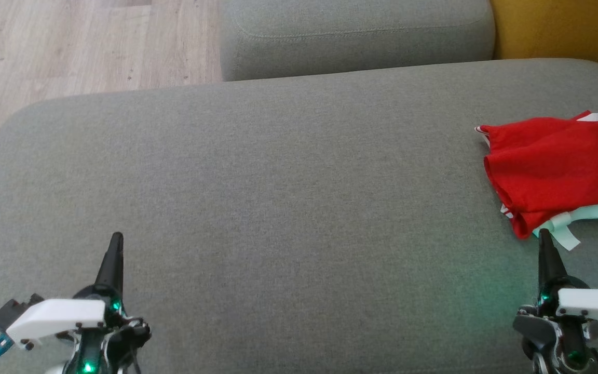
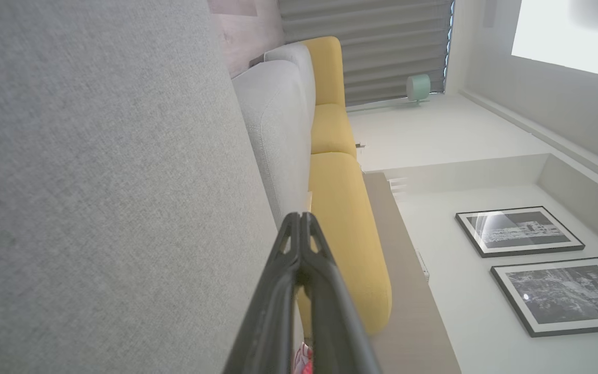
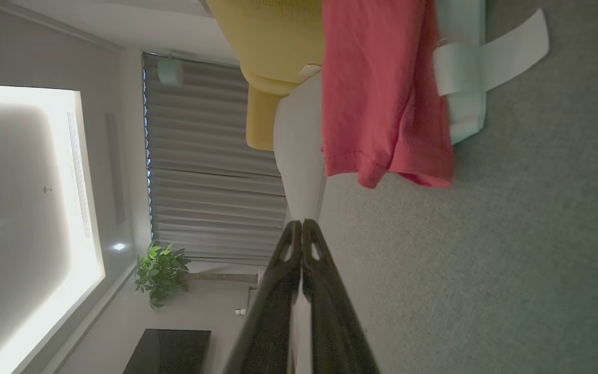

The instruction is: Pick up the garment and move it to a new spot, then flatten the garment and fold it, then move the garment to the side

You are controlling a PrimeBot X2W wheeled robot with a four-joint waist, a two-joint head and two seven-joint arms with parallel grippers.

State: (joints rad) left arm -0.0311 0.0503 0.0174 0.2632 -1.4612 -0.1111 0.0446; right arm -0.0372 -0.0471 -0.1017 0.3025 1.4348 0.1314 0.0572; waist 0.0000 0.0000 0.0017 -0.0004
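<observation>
1. While I watch through the head view, the grey sofa seat [image 1: 278, 182] takes up most of the frame, with a second grey cushion [image 1: 356, 36] across the top centre.
2. Wooden floor [image 1: 70, 47] sits in the upper left corner and a yellow cushion [image 1: 563, 26] in the upper right.
3. The red garment [image 1: 553, 166] lies folded on the seat at the right edge of the frame, about mid-height, with a pale waistband [image 1: 589, 212] along its lower edge.
4. I see the left gripper [image 1: 117, 238] at lower left over bare seat, well apart from the garment, its jaws pressed together and empty.
5. The right gripper [image 1: 543, 235] is at lower right, jaws also squeezed together and empty, with its tip just beside the garment's lower corner. The right wrist view shows bare seat between them.
6. A pale strap [image 1: 566, 239] sticks out from the waistband, next to that tip.
</observation>
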